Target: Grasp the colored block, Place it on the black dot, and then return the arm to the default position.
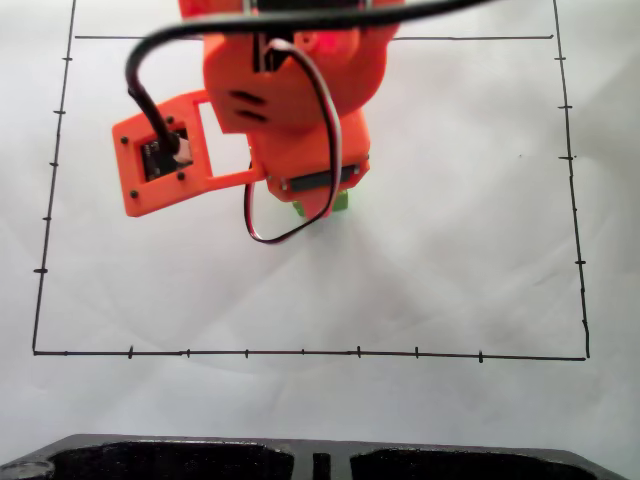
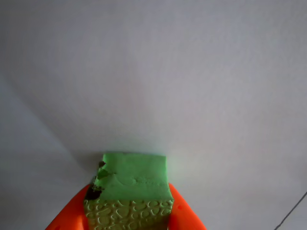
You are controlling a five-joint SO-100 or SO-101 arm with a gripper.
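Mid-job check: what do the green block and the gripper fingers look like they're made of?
The green block looks like soft foam: matte, with a crackled skin on one face and a torn, chipped edge. The gripper fingers look like rigid orange plastic, smooth and slightly glossy, possibly 3D-printed. Both are closed against the block's sides.

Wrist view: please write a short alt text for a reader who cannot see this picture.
A bright green cube with a crackled front face sits between two orange gripper fingers at the bottom edge of the picture. Beyond it lies plain white paper, with a thin black line in the lower right corner.

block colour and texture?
Bright green block, crackled pattern on its near face; clearest in the wrist view.
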